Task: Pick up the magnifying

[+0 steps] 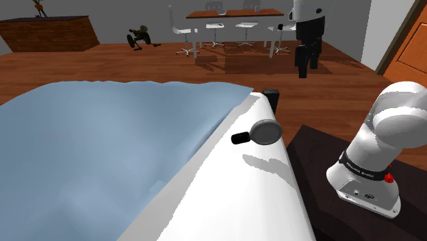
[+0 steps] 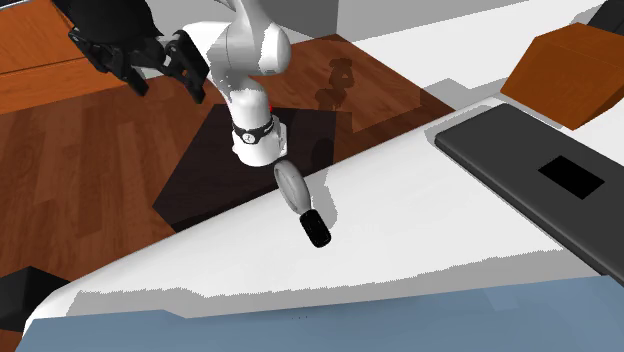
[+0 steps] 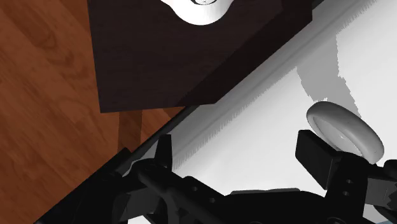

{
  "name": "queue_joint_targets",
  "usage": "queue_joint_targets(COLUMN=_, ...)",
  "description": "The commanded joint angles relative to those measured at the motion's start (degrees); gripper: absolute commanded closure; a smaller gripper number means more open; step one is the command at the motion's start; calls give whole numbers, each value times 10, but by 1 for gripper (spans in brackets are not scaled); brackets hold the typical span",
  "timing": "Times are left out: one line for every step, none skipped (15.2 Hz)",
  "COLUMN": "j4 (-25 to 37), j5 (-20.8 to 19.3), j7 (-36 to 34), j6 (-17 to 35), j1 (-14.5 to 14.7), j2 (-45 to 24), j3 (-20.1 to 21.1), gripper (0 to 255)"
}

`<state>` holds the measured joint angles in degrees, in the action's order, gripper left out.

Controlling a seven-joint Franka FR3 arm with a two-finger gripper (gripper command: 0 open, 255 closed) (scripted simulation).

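Observation:
The magnifying glass [image 1: 263,131] lies flat on the white surface, a grey round lens with a short black handle [image 1: 241,138] pointing to the shoulder view's left. In the second exterior view the magnifying glass [image 2: 290,184] rests near the white surface's edge, close to the arm's base, its handle [image 2: 316,229] towards the blue cover. My gripper [image 1: 307,67] hangs high above the wooden floor, well away from it, open and empty. The wrist view has the gripper [image 3: 238,156] with its fingers [image 3: 315,156] apart and the lens ring [image 3: 343,130] just beyond one finger.
A blue cover [image 1: 102,150] spreads over most of the white surface [image 1: 239,198]. My dark stand [image 1: 321,164] sits beside its edge. A small black block [image 1: 272,96] stands at the far corner. A flat dark slab [image 2: 530,190] and a brown box [image 2: 570,65] lie farther along.

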<state>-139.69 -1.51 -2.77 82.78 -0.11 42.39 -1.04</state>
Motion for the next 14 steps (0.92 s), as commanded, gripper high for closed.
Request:
queue_joint_targets(j4=0, j5=0, j7=0, j6=0, j1=0, j2=0, j3=0, gripper=0)
queue_joint_targets(j4=-1, j5=5, j7=0, j6=12, j1=8, j2=-13, j3=8, gripper=0)
queue_joint_targets(j4=-1, j5=10, j7=0, j6=24, j1=16, j2=-27, j3=17, gripper=0)
queue_joint_targets(j4=-1, j5=15, j7=0, j6=36, j1=25, j2=-41, j3=25, gripper=0)
queue_joint_targets(j4=0, j5=19, j7=0, j6=48, j1=32, j2=-56, j3=34, gripper=0)
queue_joint_targets(j4=1, j5=23, j7=0, j6=59, j1=40, j2=-71, j3=42, gripper=0)
queue_joint_targets(j4=3, j5=27, j7=0, j6=71, j1=48, j2=-86, j3=51, gripper=0)
queue_joint_targets(j4=5, j5=31, j7=0, j6=82, j1=55, j2=-101, j3=60, gripper=0)
queue_joint_targets(j4=8, j5=34, j7=0, j6=93, j1=62, j2=-117, j3=68, gripper=0)
queue_joint_targets(j4=11, j5=37, j7=-1, j6=103, j1=70, j2=-133, j3=77, gripper=0)
queue_joint_targets(j4=15, j5=40, j7=-1, j6=114, j1=77, j2=-149, j3=85, gripper=0)
queue_joint_targets(j4=19, j5=42, j7=-1, j6=124, j1=84, j2=-165, j3=94, gripper=0)
queue_joint_targets(j4=24, j5=44, j7=-2, j6=134, j1=90, j2=-182, j3=103, gripper=0)
queue_joint_targets(j4=29, j5=45, j7=-2, j6=144, j1=97, j2=-199, j3=111, gripper=0)
